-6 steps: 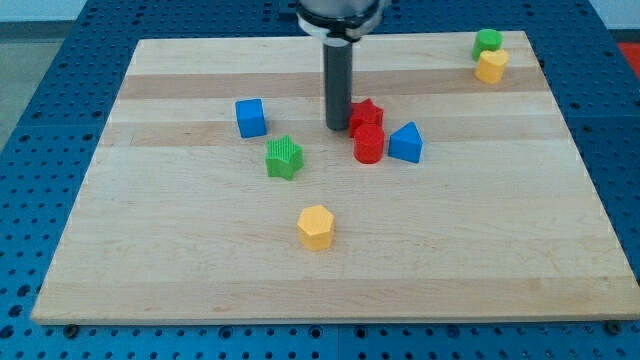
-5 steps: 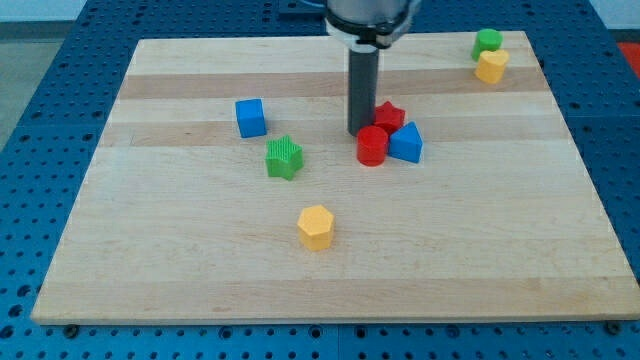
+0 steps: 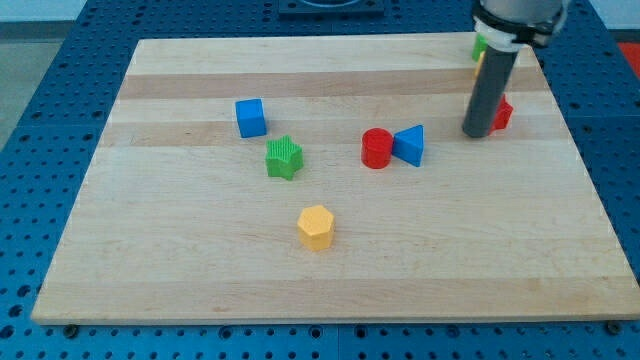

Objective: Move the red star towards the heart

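The red star (image 3: 503,114) lies at the view's right on the wooden board (image 3: 200,290), mostly hidden behind my dark rod. My tip (image 3: 477,133) rests against the star's left side. The yellow heart (image 3: 478,60) is near the board's top right corner, just above the star; only a sliver of it shows beside the rod. A green block (image 3: 479,44) sits right above the heart, also mostly hidden.
A red cylinder (image 3: 376,148) and a blue triangular block (image 3: 408,145) touch each other left of my tip. A blue cube (image 3: 251,117) and a green star (image 3: 284,157) lie at centre left. A yellow hexagon (image 3: 315,226) lies toward the bottom.
My tip has swept right, pushing the red star away from the red cylinder and blue triangle to just below the heart. The other blocks barely moved.
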Robot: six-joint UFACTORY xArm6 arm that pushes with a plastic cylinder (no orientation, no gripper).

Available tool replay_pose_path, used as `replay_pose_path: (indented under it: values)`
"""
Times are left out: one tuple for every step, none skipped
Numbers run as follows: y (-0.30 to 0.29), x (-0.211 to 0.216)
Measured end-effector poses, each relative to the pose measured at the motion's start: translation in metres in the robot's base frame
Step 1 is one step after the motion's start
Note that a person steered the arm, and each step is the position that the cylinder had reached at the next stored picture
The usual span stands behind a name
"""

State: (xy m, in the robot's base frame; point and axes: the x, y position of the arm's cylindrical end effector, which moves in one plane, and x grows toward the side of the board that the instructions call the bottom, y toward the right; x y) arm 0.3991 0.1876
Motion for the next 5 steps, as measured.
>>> replay_pose_path:
  values:
    - [0.021, 0.008]
    - [0.025, 0.007]
    - [0.025, 0.005]
    - [0.024, 0.003]
    - [0.024, -0.008]
